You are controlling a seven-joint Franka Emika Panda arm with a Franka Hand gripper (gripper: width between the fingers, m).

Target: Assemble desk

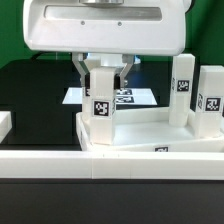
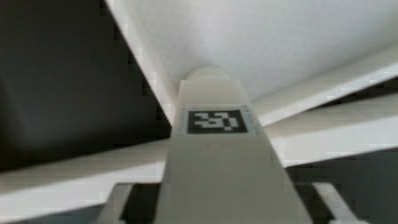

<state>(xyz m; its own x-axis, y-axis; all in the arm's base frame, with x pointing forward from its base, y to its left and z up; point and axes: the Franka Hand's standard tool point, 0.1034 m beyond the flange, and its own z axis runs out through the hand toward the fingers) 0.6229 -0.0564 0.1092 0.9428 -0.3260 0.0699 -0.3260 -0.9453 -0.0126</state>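
Note:
My gripper (image 1: pixel 101 68) is shut on a white square leg (image 1: pixel 101 100), one finger on each side of its upper end. The leg is upright, its black-and-white tag facing the camera, and its lower end is at the corner of the rimmed white tabletop (image 1: pixel 150 128) on the exterior view's left. Two more tagged legs (image 1: pixel 182 85) (image 1: pixel 210 95) stand upright at the tabletop's other end. In the wrist view the held leg (image 2: pixel 222 160) runs out from my gripper (image 2: pixel 222 208) toward a corner of the tabletop (image 2: pixel 267 40). Whether the leg sits in a socket is hidden.
The marker board (image 1: pixel 130 97) lies on the black table behind the held leg. A long white rail (image 1: pixel 60 165) runs across the front, just before the tabletop. A small white piece (image 1: pixel 5 125) shows at the exterior view's left edge.

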